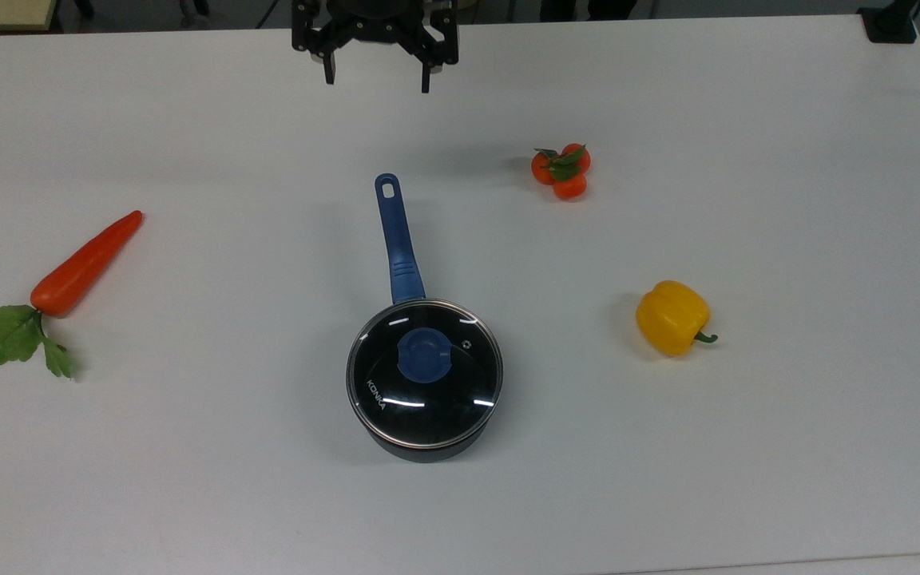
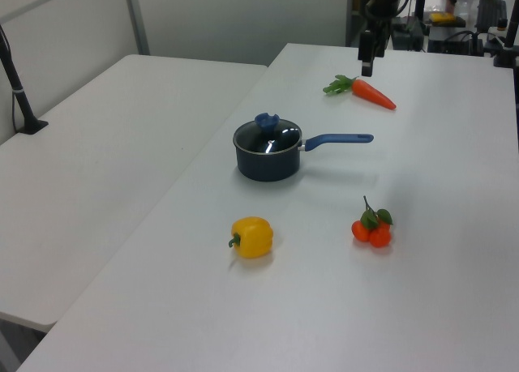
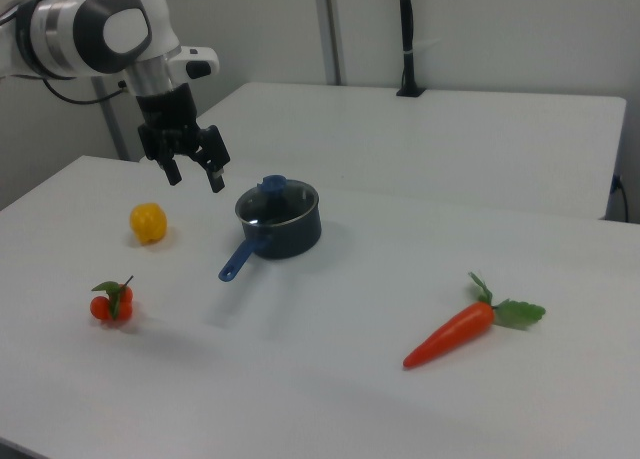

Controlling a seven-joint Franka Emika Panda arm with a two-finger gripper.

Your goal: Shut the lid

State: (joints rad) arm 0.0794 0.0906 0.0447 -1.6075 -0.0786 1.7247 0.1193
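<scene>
Glass lid (image 1: 425,372) sits flush on the saucepan (image 3: 279,221), so the gripper (image 1: 375,77), at top-centre, hangs wide open and empty.

One saucepan (image 1: 422,435), one lid (image 1: 424,373), one carrot (image 1: 85,263), one yellow pepper (image 1: 672,317), one tomato cluster (image 1: 561,171).

Clear glass lid (image 1: 424,375) with silver rim, blue knob and white KONKA lettering, dark navy saucepan (image 2: 266,160) with blue handle, orange carrot (image 1: 86,263) with green leaves, yellow bell pepper (image 1: 672,317) with green stem, red-orange tomatoes (image 1: 561,171) with green leaves, white table (image 1: 747,447), black gripper (image 1: 376,78)
</scene>
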